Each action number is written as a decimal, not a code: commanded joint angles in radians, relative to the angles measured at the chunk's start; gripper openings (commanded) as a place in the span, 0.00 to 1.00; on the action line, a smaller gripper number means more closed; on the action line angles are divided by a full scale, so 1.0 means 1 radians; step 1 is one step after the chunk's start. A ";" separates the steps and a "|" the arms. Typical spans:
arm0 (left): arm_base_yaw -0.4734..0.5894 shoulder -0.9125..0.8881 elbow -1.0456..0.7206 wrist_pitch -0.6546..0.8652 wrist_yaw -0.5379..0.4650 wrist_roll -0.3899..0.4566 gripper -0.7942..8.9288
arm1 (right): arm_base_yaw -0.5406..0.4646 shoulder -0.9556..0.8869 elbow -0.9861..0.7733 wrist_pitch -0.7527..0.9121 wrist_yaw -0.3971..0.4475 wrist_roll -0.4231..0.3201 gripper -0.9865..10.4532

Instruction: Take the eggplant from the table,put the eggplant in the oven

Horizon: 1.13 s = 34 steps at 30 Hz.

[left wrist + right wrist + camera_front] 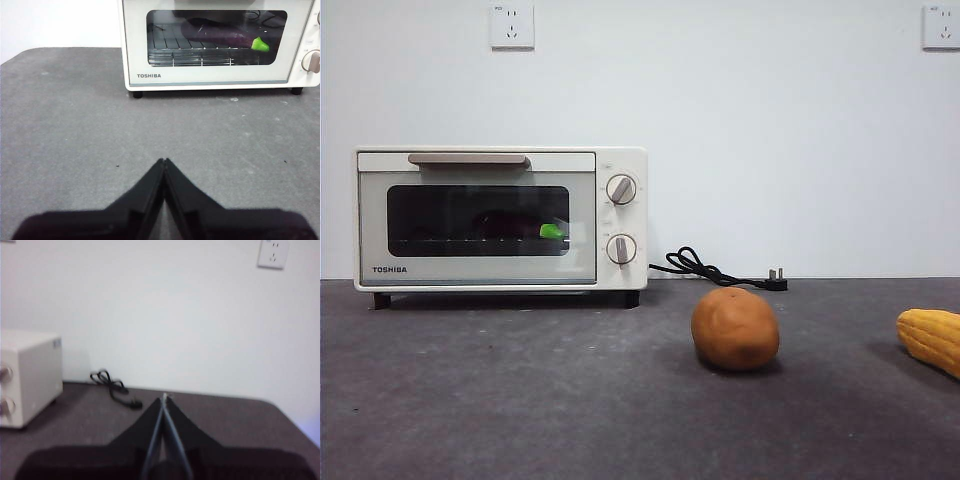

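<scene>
The Toshiba toaster oven (500, 220) stands on the dark grey table (520, 400) with its back toward the white wall, and its glass door is closed. Through the window the eggplant (220, 36) is seen inside the oven, lying on the wire rack (200, 52), its bright green stem cap pointing to the side of the oven where the two knobs are. In the front view only the green cap (551, 231) shows clearly behind the dark glass.

The black cord (710, 268) lies on the table just beside the knob side of the oven, its plug close to the wall. A round brown potato (735, 328) sits in front of the cord, well apart from the oven. A yellow corn cob (930, 340) lies still farther from the oven than the potato.

The left gripper (164, 161) is above bare table in front of the oven door, its jaws pressed together and holding nothing. The right gripper (164, 397) is beyond the knob side of the oven, high above the table, its jaws also pressed together and empty.
</scene>
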 commanded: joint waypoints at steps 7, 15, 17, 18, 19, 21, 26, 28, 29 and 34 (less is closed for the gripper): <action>0.003 0.032 -0.009 0.012 0.000 -0.006 0.08 | -0.002 0.002 -0.131 0.005 0.040 0.027 0.09; 0.003 0.049 -0.009 0.012 0.000 -0.006 0.08 | -0.002 0.002 -0.185 -0.002 0.040 0.031 0.09; 0.003 0.049 -0.009 0.012 0.000 -0.006 0.08 | -0.002 0.002 -0.200 -0.002 0.040 0.035 0.09; 0.003 0.049 -0.009 0.012 0.000 -0.006 0.08 | -0.002 0.002 -0.209 -0.002 0.040 0.043 0.09; 0.003 0.049 -0.009 0.012 0.000 -0.006 0.08 | -0.002 0.002 -0.217 -0.002 0.040 0.051 0.09; 0.003 0.049 -0.009 0.012 0.000 -0.006 0.08 | -0.002 0.002 -0.234 -0.003 0.036 0.053 0.09; 0.003 0.049 -0.009 0.012 0.000 -0.006 0.08 | -0.002 0.002 -0.283 -0.003 0.027 0.060 0.09; 0.003 0.049 -0.009 0.012 0.000 -0.006 0.08 | -0.002 0.002 -0.287 -0.023 0.016 0.059 0.09; 0.003 0.049 -0.009 0.012 0.000 -0.006 0.08 | -0.002 0.002 -0.287 -0.020 0.013 0.058 0.09; 0.003 0.049 -0.009 0.011 0.000 -0.006 0.08 | -0.001 0.002 -0.287 -0.021 -0.002 0.087 0.09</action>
